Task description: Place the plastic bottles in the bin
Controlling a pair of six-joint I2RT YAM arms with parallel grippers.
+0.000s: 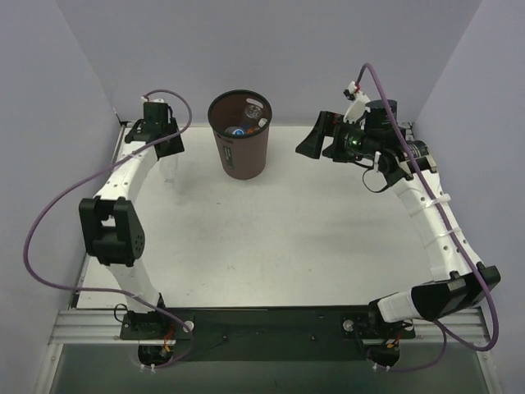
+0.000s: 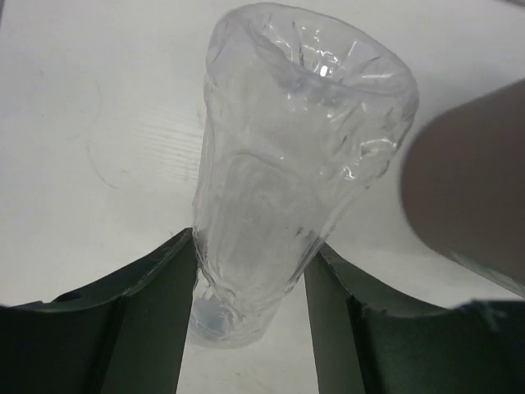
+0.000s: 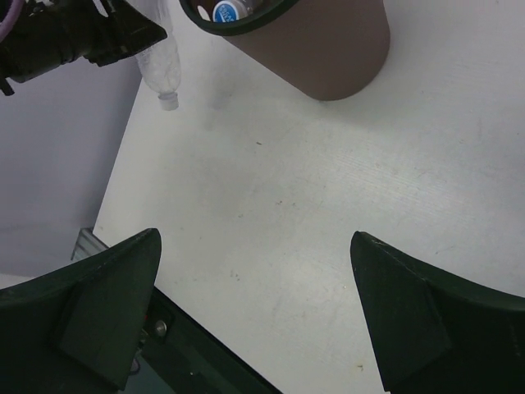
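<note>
Found the left gripper (image 1: 166, 148) over the far-left corner of the white table (image 1: 287, 238), closed down to the width of a clear, crumpled plastic bottle (image 2: 303, 148) and clamping it between both fingers (image 2: 148, 304). Made out no label on it. Recorded its long axis as near upright, with the wide base uppermost towards the wrist camera and the pale cap (image 3: 169, 102) pointing down at the table. Could not confirm contact between cap and table.

Located the dark brown, round, tapered bin (image 1: 244, 156) with black rim, standing upright near the middle of the far edge, to the right of the held bottle, near it but not touching. Noted the mouth open upward. Inside, noted a blue-labelled bottle (image 1: 238, 130) and more clear plastic. Judged two bottles already in, count not certain.

Found the right gripper (image 1: 308, 135) raised over the far-right part of the table, fingers spread wide, nothing between them, aimed left towards the bin.

Judged the left arm the nearer, and the only one loaded. Judged the coming move to turn on height and sideways offset, the bottle probably hanging lower than the rim and the bin lying to its right. Advised lifting first, carrying right over the mouth, then releasing. Flagged a risk of clipping the rim if carried low.
</note>
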